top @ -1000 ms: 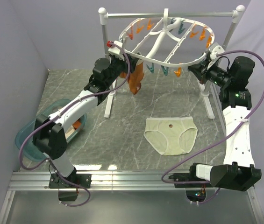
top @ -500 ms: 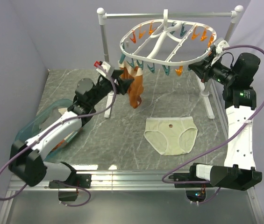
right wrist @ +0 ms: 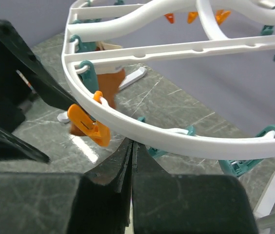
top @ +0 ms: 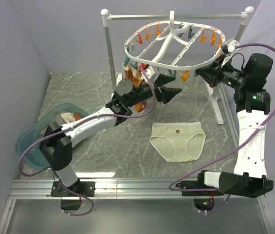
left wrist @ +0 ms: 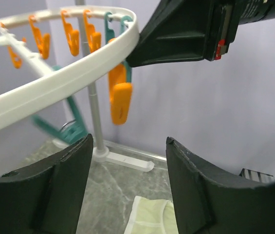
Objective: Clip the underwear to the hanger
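Note:
The underwear point(top: 178, 141), pale cream-yellow, lies flat on the table right of centre; its edge shows in the left wrist view point(left wrist: 149, 217). The hanger point(top: 174, 46), a white oval ring with orange and teal clips, hangs from the rail. My left gripper point(top: 176, 87) is open and empty, just below the hanger's front rim point(left wrist: 54, 87), facing an orange clip point(left wrist: 120, 97). My right gripper point(top: 200, 73) is shut with nothing between its jaws. Its tip point(right wrist: 131, 141) sits right under the hanger's rim point(right wrist: 176, 139), beside an orange clip point(right wrist: 86, 126).
A white rail stand point(top: 110, 58) carries the hanger; its feet rest on the table at left and right. An orange-brown garment point(right wrist: 110, 83) hangs from clips behind my left arm. A teal bin point(top: 35, 141) with clothes stands at the left.
My left arm has swung from the hanger's left side to the centre, under its front rim, gripper open. The hanger has levelled out. My right gripper stays at the right rim.

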`<state>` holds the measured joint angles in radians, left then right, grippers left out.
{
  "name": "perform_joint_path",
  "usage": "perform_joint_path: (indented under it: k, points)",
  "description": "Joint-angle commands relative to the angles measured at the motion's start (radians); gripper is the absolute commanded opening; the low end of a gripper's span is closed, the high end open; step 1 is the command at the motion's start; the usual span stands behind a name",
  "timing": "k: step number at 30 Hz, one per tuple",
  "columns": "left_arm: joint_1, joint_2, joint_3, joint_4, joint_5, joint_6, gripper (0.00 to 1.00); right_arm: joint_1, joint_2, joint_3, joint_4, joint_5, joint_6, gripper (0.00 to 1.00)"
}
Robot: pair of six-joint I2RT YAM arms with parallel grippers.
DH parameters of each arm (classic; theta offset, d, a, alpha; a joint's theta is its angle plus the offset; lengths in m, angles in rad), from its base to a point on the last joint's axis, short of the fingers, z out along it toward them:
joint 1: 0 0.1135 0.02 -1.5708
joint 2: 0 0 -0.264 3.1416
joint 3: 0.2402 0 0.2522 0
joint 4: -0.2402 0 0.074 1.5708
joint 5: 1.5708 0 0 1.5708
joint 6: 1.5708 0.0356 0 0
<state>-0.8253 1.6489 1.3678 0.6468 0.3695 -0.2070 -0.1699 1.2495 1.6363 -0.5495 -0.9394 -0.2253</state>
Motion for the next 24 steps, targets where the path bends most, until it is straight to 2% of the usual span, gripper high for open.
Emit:
perform_joint_path:
  k: [1, 8, 12, 17, 24]
  points:
    - [-0.032, 0.057, 0.109, 0.063, 0.01, -0.025, 0.66, 0.004, -0.021, 0.04, -0.009, -0.024, 0.047, 0.0]
    - [-0.095, 0.126, 0.134, 0.168, -0.044, -0.025, 0.64, 0.004, -0.01, 0.057, -0.044, -0.032, 0.06, 0.0]
    - [-0.12, 0.178, 0.198, 0.157, -0.147, -0.052, 0.64, 0.004, -0.013, 0.057, -0.05, -0.045, 0.064, 0.0]
    - [-0.155, 0.224, 0.24, 0.137, -0.266, -0.016, 0.64, 0.004, 0.002, 0.085, -0.108, -0.048, 0.032, 0.0]
    - [-0.155, 0.278, 0.312, 0.079, -0.333, -0.017, 0.62, 0.004, 0.005, 0.105, -0.171, -0.081, -0.048, 0.0]
